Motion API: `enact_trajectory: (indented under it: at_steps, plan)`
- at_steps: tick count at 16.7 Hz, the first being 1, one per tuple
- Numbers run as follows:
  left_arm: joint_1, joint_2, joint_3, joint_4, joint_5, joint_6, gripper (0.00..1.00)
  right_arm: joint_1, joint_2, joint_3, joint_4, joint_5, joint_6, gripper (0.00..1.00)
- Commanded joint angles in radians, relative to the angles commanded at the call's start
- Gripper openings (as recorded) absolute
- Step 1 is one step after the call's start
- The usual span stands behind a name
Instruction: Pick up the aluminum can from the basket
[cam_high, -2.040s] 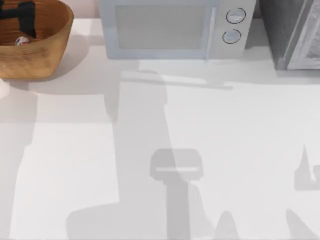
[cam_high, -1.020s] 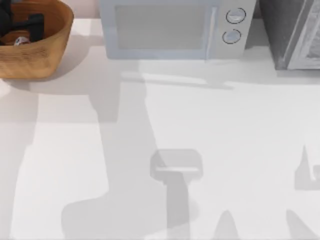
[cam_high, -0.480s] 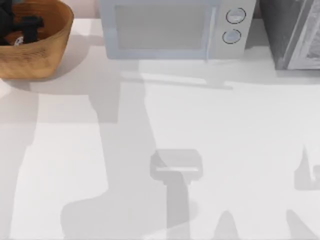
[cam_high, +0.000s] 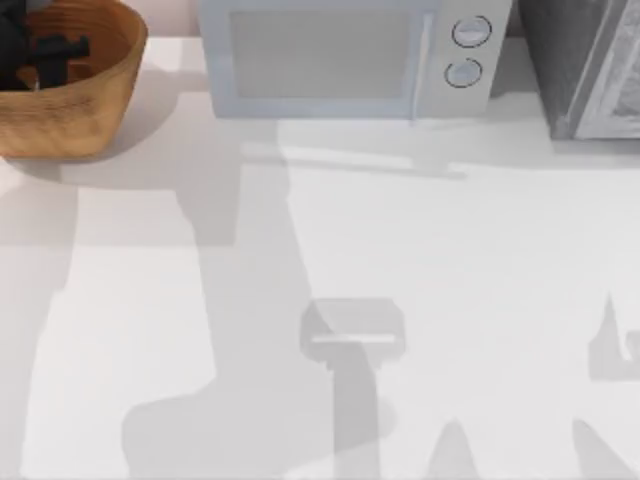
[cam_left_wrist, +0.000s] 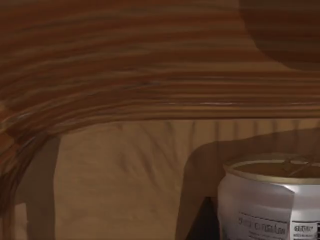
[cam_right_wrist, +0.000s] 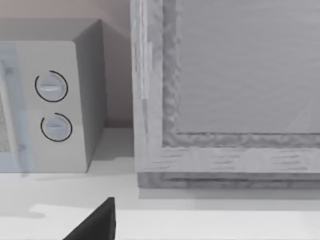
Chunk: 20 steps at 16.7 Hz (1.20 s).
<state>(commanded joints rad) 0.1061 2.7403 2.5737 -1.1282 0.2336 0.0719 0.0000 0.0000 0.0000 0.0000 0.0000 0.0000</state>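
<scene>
The orange-brown ribbed basket (cam_high: 95, 95) stands at the table's far left corner. My left gripper (cam_high: 55, 52) is a dark shape reaching down inside it, covering the spot where the can lies in the top view. In the left wrist view the aluminum can (cam_left_wrist: 270, 200) stands upright and very close, silvery with a dull gold top, on the basket floor (cam_left_wrist: 115, 175) below the ribbed wall (cam_left_wrist: 150, 60). A dark edge of my right gripper (cam_right_wrist: 95, 225) shows low in the right wrist view, above the table in front of the appliances.
A grey microwave (cam_high: 340, 60) with two round knobs (cam_right_wrist: 50, 87) stands at the back centre. A grey textured cabinet (cam_high: 590, 70) sits at the back right. The white table (cam_high: 420, 260) stretches in front of them, crossed by arm shadows.
My left gripper has shifted and sunk deeper inside the basket. The can, visible beside it earlier in the top view, is now covered by it. The right arm stayed put.
</scene>
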Motion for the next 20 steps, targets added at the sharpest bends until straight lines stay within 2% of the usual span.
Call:
enact_trajectory:
  at_steps: [8, 11, 15, 20]
  plan:
    - [-0.001, -0.033, 0.008, -0.001, 0.003, -0.001, 0.0, 0.0, 0.0, 0.0, 0.0, 0.0, 0.0, 1.0]
    - [0.003, -0.076, -0.051, 0.011, -0.004, -0.012, 0.0, 0.0, 0.0, 0.0, 0.0, 0.0, 0.0, 1.0]
    - [0.002, -0.274, -0.26, 0.09, -0.026, -0.027, 0.0, 0.0, 0.0, 0.0, 0.0, 0.0, 0.0, 1.0]
    - [-0.019, -0.744, -0.68, 0.287, -0.062, -0.034, 0.0, 0.0, 0.0, 0.0, 0.0, 0.0, 0.0, 1.0]
